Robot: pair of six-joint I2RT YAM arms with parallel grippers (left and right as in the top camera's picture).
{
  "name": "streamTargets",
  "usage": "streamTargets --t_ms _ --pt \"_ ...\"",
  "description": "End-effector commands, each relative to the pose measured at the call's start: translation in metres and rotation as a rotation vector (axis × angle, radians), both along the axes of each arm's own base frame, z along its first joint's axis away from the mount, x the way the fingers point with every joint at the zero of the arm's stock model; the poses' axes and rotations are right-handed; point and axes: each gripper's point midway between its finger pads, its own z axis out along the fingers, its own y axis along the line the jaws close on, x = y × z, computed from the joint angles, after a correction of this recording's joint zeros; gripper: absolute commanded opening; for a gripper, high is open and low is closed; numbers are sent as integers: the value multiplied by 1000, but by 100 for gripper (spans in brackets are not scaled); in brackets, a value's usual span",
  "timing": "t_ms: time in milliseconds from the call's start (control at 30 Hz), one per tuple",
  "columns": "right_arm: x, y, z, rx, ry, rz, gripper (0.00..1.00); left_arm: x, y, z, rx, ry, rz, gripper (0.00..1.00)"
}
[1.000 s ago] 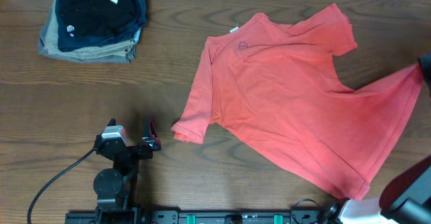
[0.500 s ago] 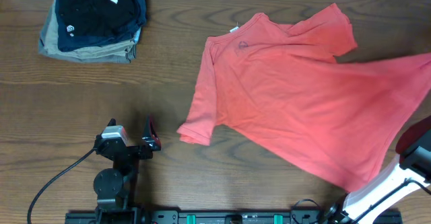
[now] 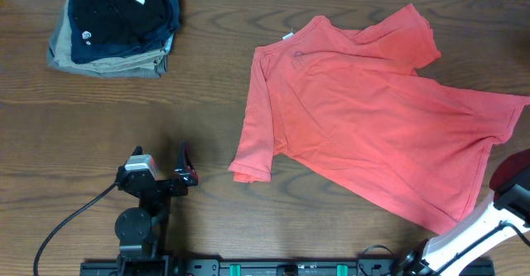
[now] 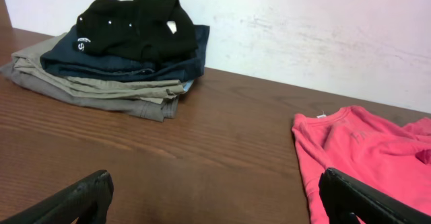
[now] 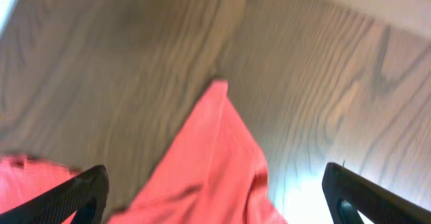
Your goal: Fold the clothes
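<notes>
Coral-red T-shirt (image 3: pixel 373 127) lies spread flat on the wooden table (image 3: pixel 124 118), right of centre. Its collar points to the far left, with the small white neck label (image 3: pixel 288 37) showing. One short sleeve (image 3: pixel 251 164) points near-left, and the hem (image 3: pixel 489 164) runs down the right side. Right gripper (image 5: pixel 215 177) hangs over a corner of the shirt, fingers spread wide and grasping nothing; that view is blurred. Left gripper (image 4: pixel 214 183), at the near left, is likewise spread wide and empty, well apart from the shirt. Folded navy-black garments (image 3: pixel 124 11) sit stacked on a folded khaki-grey garment (image 3: pixel 108 60) in the far left corner.
</notes>
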Motion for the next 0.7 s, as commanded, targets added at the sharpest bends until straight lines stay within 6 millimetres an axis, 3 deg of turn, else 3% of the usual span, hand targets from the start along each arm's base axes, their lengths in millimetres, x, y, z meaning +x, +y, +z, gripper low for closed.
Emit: streamTargets --t_ms 0,267,667 --pt "0 16 -6 69 9 37 99 -1 -3 -15 4 44 -17 98" --pt "-24 54 -10 231 74 65 99 -1 -3 -15 4 44 -17 98" --pt "-73 107 33 320 115 94 99 -1 -3 -15 4 44 -17 98"
